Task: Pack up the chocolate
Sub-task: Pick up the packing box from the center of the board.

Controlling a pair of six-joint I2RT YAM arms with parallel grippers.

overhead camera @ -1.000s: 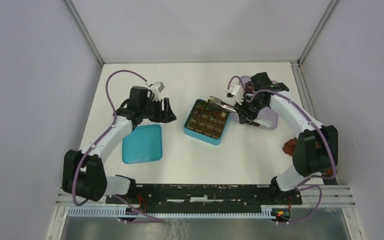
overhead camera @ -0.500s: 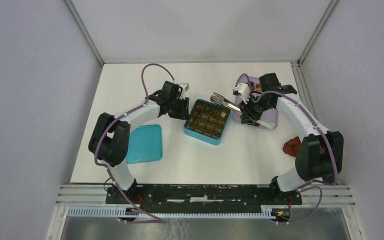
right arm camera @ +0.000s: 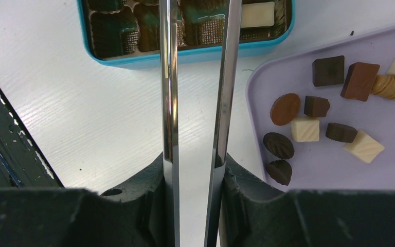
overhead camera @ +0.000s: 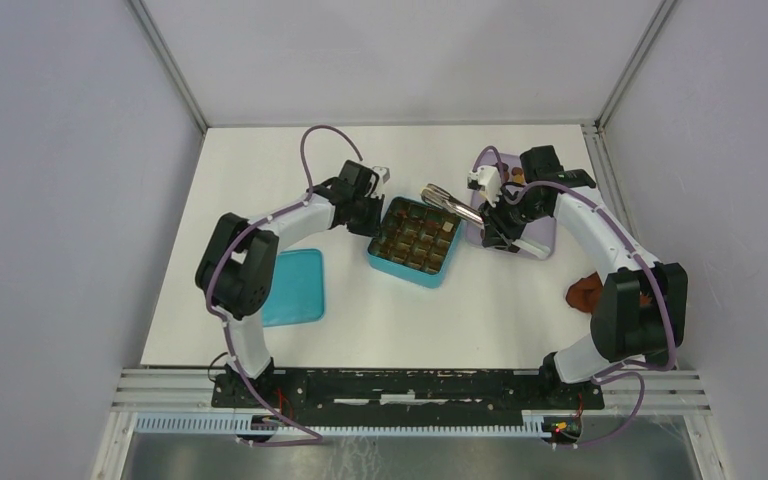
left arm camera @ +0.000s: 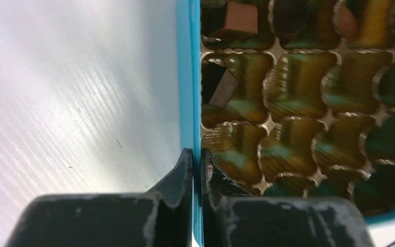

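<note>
The teal box (overhead camera: 405,272) lies mid-table with a gold tray of cells inside. A few cells hold chocolate: a brown block (left arm camera: 240,18), a dark piece (left arm camera: 221,87) and a white piece (right arm camera: 257,14). My left gripper (overhead camera: 373,218) (left arm camera: 196,157) is shut on the box's left wall (left arm camera: 187,77), one finger outside and one inside. In my right gripper (overhead camera: 487,215) (right arm camera: 194,159), shut on them, are the metal tongs (overhead camera: 447,204) (right arm camera: 168,77); their tips reach over the box's far right corner. More chocolate (right arm camera: 329,69) lies loose on the lilac tray (right arm camera: 329,164).
The teal lid (overhead camera: 295,288) lies flat to the left of the box, by the left arm. A reddish-brown cloth (overhead camera: 582,293) sits at the right edge near the right arm's elbow. The lilac tray (overhead camera: 538,240) is under the right wrist.
My left arm swung right from above the lid to the box's left wall, and its jaws closed on that wall. The right gripper with the tongs shifted slightly right, then held still.
</note>
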